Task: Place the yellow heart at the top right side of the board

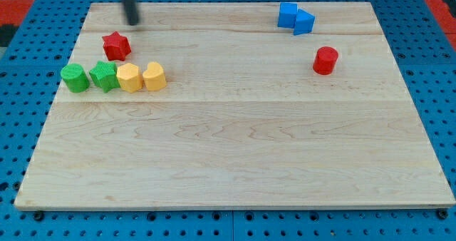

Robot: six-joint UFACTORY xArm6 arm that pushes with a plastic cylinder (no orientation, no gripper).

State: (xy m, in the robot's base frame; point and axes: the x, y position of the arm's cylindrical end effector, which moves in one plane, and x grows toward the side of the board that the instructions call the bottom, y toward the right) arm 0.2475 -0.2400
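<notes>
We see the yellow heart (pixel 154 76) at the board's (pixel 235 162) left, ending a row with a yellow hexagon (pixel 129 77), green star (pixel 105 76) and green cylinder (pixel 74 78). Our tip (pixel 133 21), a bare rod holding nothing, sits above them, beyond the red star (pixel 115 46).

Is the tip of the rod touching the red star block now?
Apart. The camera view shows bare wood between my tip and the red star, which lies below it toward the view's left.

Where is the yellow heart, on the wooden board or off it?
On it. The yellow heart sits on the board at the view's left, ending a row beside a yellow block. My tip is above, apart.
</notes>
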